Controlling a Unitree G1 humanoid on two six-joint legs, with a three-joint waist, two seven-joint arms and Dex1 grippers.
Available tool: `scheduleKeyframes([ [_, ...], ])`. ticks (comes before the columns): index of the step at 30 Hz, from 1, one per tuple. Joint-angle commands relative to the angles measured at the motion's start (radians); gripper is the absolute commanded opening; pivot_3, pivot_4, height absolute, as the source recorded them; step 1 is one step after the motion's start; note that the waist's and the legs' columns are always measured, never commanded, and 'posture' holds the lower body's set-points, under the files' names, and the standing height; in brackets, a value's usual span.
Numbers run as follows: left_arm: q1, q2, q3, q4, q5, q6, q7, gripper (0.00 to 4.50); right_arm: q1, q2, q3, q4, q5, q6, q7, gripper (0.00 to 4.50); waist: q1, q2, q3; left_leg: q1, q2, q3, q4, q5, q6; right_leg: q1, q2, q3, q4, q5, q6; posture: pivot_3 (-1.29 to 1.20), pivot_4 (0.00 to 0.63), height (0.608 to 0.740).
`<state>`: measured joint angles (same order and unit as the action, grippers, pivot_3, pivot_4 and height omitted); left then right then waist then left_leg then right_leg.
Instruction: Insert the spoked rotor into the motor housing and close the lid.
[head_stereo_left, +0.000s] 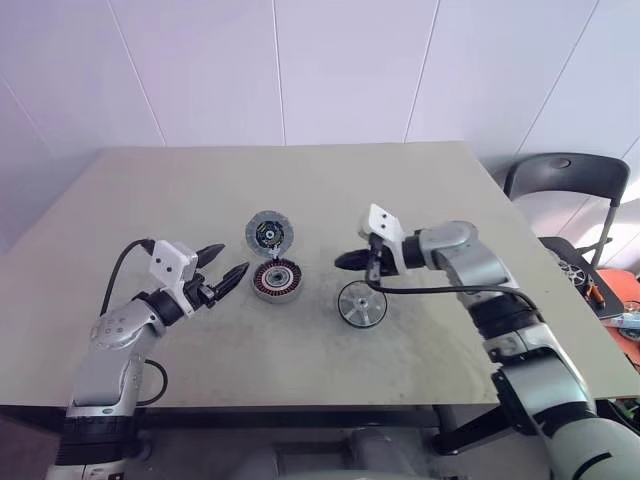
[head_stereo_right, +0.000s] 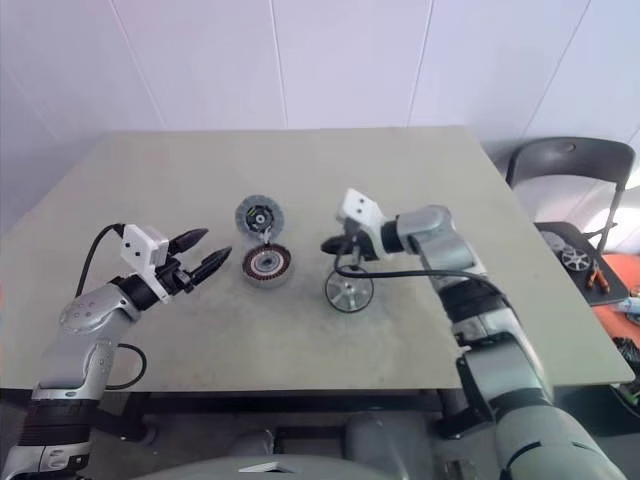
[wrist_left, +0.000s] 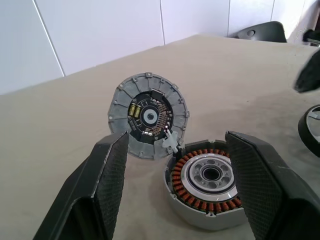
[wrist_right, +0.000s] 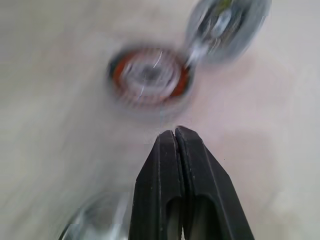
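Spoked rotor (head_stereo_left: 362, 304) beside motor housing (head_stereo_left: 275, 281)

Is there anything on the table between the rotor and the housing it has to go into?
Nothing visible. The rotor lies on bare table to the right of the housing, whose lid is swung open behind it, leaving the cup uncovered.

Left tool (head_stereo_left: 222, 270) level with fingers parted; right tool (head_stereo_left: 343, 261) tilted down, fingers pressed together.
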<state>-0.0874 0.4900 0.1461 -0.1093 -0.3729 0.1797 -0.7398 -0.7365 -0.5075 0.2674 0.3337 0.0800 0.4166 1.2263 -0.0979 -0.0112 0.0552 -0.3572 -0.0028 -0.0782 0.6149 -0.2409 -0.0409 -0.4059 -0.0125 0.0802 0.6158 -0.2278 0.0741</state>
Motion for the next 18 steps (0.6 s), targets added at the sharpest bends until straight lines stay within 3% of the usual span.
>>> scheduleKeyframes([
  [1, 0.001, 0.012, -0.005, -0.018, -0.019, -0.016, -0.039, 3.26, -0.016, -0.058, -0.016, -0.062, -0.012, 0.01, -0.004, 0.43, -0.001, 0.0, 0.0, 0.0, 0.0, 0.0, 0.0, 0.0, 0.0, 0.0, 0.0, 0.0, 0.0, 0.0, 0.0, 0.0, 0.0, 0.74],
  [8, -0.02, 0.005, -0.009, 0.025, 0.005, -0.038, -0.032, 3.26, 0.05, -0.147, 0.025, -0.234, 0.011, 0.123, 0.066, 2.68, 0.003, 0.0, 0.001, -0.001, 0.0, 0.0, 0.0, 0.0, 0.0, 0.0, 0.0, 0.0, -0.001, 0.0, 0.0, 0.0, 0.0, 0.74],
  [12, -0.023, 0.004, -0.011, 0.032, 0.008, -0.041, -0.033, 3.26, 0.059, -0.138, 0.052, -0.265, -0.006, 0.155, 0.043, 4.07, 0.002, -0.001, 0.001, -0.001, 0.0, 0.0, 0.0, 0.0, 0.0, -0.001, 0.0, 0.0, -0.002, 0.0, 0.0, 0.0, 0.0, 0.74],
  [18, -0.023, 0.006, -0.007, 0.039, 0.014, -0.046, -0.035, 3.26, 0.06, -0.13, 0.095, -0.249, -0.035, 0.159, 0.007, 4.07, 0.004, -0.001, 0.001, -0.001, 0.0, 0.0, 0.001, 0.0, 0.0, 0.0, 0.0, 0.0, -0.002, 0.0, 0.0, 0.0, 0.0, 0.74],
])
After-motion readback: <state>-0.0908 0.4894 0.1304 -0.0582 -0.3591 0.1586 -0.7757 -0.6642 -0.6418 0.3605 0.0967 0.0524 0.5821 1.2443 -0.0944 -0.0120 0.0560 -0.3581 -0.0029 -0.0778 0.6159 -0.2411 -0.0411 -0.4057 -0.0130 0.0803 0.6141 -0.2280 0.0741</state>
